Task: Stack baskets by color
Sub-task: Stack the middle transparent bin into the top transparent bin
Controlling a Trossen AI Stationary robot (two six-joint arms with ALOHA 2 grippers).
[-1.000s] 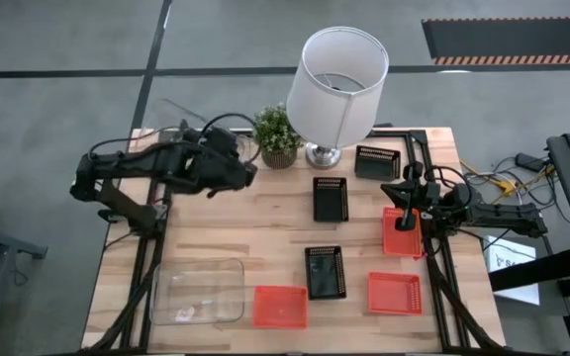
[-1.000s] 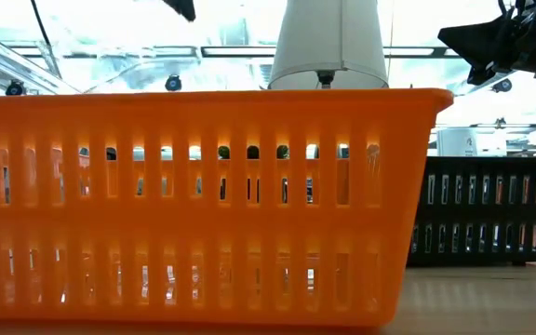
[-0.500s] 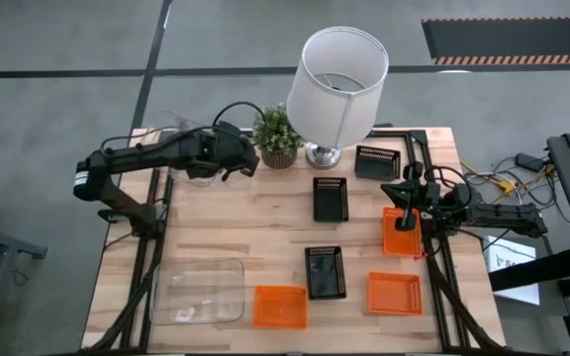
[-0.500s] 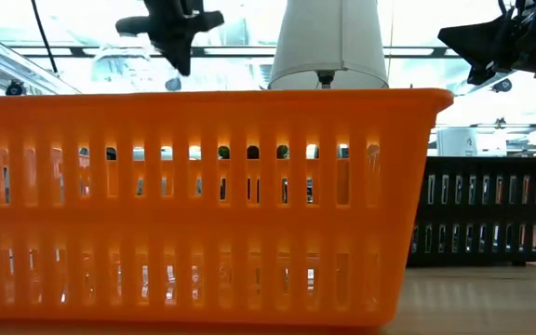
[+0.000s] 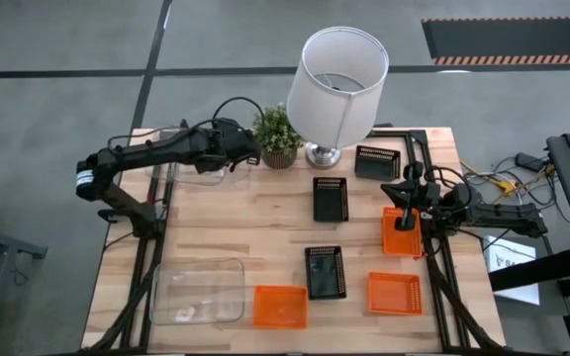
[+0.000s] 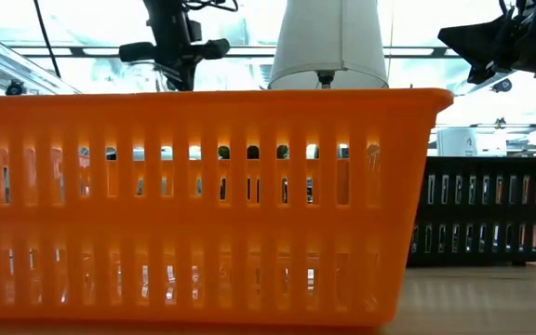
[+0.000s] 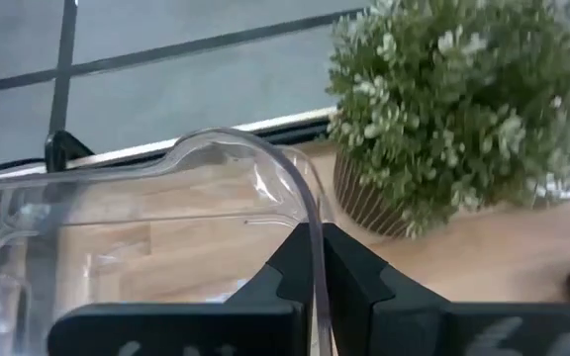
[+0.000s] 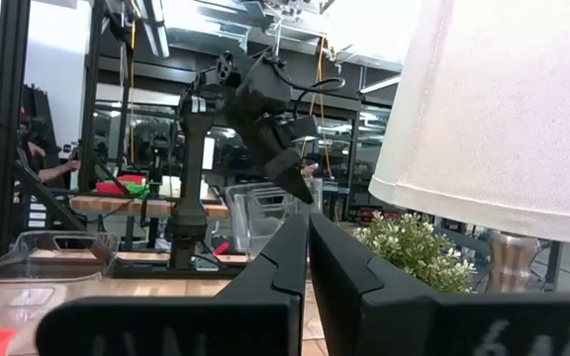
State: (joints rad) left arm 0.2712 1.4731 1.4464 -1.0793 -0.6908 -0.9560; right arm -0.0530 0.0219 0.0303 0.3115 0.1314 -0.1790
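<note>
- Butcher-block table (image 5: 255, 237) carries the scattered set: a lamp (image 5: 336, 79) and a potted plant (image 5: 277, 136) at the far edge.
- Left gripper (image 7: 315, 272) is pinched shut on the rim of a clear bin (image 7: 156, 213) at the far left, beside the plant (a rim grip suits thin plastic, I judge).
- A second clear bin (image 5: 198, 292) lies near left, likely the stacking target.
- Right gripper (image 8: 308, 252) is closed on nothing, parked over the orange basket (image 5: 401, 229) at the right edge.
- Other orange baskets (image 5: 280, 307) lie near; black baskets (image 5: 331, 198) mid-table.
- Versus a second ago: the left arm has swung farther away toward the plant; the right is unchanged.
</note>
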